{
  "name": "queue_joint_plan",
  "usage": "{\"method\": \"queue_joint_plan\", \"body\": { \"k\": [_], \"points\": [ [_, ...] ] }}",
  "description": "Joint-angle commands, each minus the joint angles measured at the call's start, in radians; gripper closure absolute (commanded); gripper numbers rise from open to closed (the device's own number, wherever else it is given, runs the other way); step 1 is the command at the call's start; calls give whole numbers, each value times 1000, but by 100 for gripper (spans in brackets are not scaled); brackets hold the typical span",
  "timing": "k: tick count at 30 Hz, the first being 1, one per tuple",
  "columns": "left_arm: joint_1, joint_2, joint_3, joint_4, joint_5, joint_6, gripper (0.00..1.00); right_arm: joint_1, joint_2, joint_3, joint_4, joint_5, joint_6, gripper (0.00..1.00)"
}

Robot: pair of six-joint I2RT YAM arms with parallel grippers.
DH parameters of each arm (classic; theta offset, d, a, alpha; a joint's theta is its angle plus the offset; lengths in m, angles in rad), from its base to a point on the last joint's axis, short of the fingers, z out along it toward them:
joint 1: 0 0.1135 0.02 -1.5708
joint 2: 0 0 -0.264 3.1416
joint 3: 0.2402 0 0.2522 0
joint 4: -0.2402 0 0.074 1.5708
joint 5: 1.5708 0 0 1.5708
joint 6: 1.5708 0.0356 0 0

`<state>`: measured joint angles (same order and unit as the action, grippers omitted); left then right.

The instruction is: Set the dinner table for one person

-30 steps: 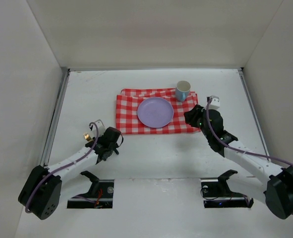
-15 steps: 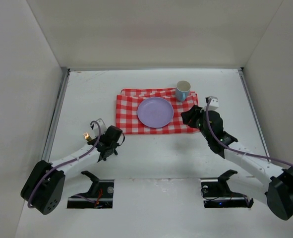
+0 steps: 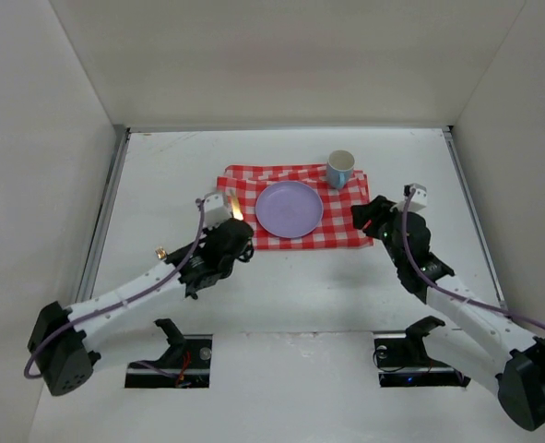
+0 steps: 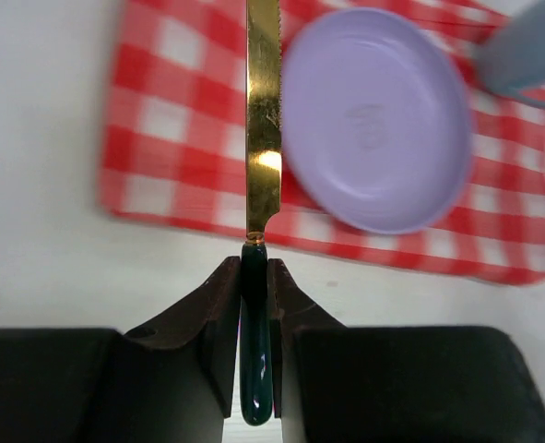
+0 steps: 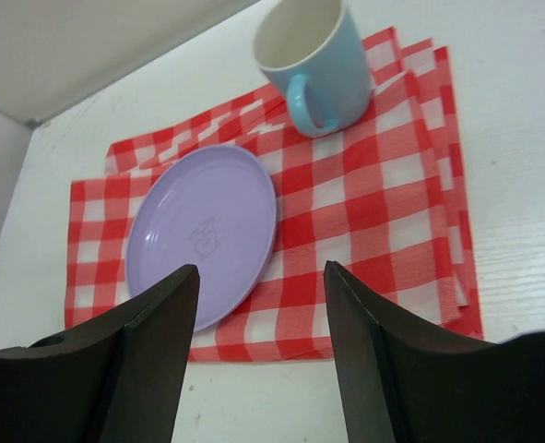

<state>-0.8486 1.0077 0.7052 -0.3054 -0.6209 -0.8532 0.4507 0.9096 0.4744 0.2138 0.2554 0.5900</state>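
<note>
Left hand (image 4: 255, 268): shut tight on the dark green handle of a gold knife (image 4: 263, 138). The pinch sits near the top of the handle, and the butt end hangs back between the fingers.
Knife's long axis: it points straight out from the left hand, away from the arm bases and toward the far side of the bench (image 3: 161, 175). The serrated blade leads.
Knife against the setting: the blade reaches over the near edge of the checked cloth (image 4: 161, 138) and runs up its left strip. It lies just beside the left rim of the lilac plate (image 4: 373, 120) and about parallel to it. I cannot tell how high it rides above the cloth.
Which arm is nearer: the left, plainly, since it carries the knife. From overhead it is at the cloth's near-left corner.
What the put-down turns on: in my judgement, keeping the blade in that bare strip between plate rim and cloth edge. A drift to the right would land it on the plate.
Right hand (image 5: 258, 272): partly open and holding nothing, poised off the cloth's right side and well apart from the knife.
Farther back: the plate sits mid-cloth, and the blue mug (image 3: 340, 169) stands upright at the cloth's far-right corner.
</note>
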Motion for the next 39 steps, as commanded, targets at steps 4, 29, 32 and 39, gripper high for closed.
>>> {"method": "queue_joint_plan", "body": {
  "k": [4, 29, 32, 39],
  "points": [
    [-97, 337, 238, 334, 128, 16, 100, -83, -77, -43, 48, 24, 70, 36],
    [-102, 966, 611, 657, 320, -138, 100, -111, -104, -59, 48, 13, 87, 35],
    [-94, 988, 611, 673, 325, -139, 100, -111, -94, -59, 53, 13, 87, 35],
    [-62, 1026, 609, 675, 334, -156, 100, -109, -78, -57, 58, 12, 87, 35]
  ]
}}
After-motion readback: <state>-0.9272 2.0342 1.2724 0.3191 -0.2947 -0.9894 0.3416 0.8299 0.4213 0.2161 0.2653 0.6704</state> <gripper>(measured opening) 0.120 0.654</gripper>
